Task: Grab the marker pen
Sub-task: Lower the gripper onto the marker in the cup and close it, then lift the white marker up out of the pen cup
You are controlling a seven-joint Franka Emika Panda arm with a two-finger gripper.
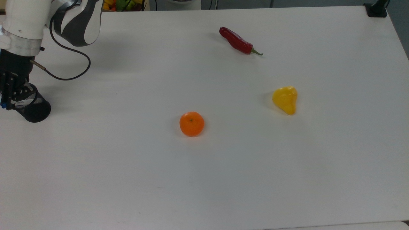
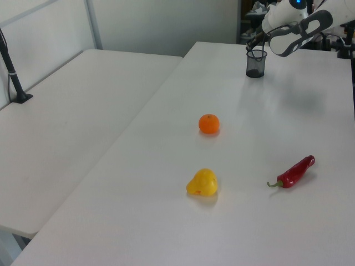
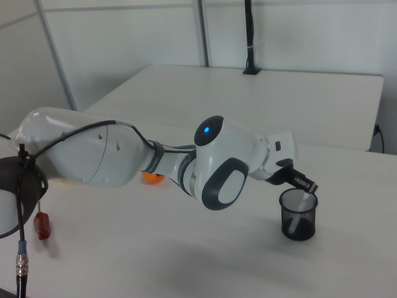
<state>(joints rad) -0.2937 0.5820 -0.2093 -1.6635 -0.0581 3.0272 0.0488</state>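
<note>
Gripper (image 3: 304, 184): at the cup's mouth, at 9 o'clock on the table in the top view; you cannot tell how far its fingers are parted, or whether they have the pen.
Marker pen (image 3: 302, 207): white barrel leaning inside the mesh cup (image 3: 298, 215), top under the gripper.
Handling: judged light, stiff, smooth-sided; likely to slip or swivel.
Hold: take the upper barrel clear of the rim, across its width.
Farther off: orange (image 1: 191, 124), yellow pepper (image 1: 285, 99), chilli (image 1: 237, 41), toward 3 o'clock.
</note>
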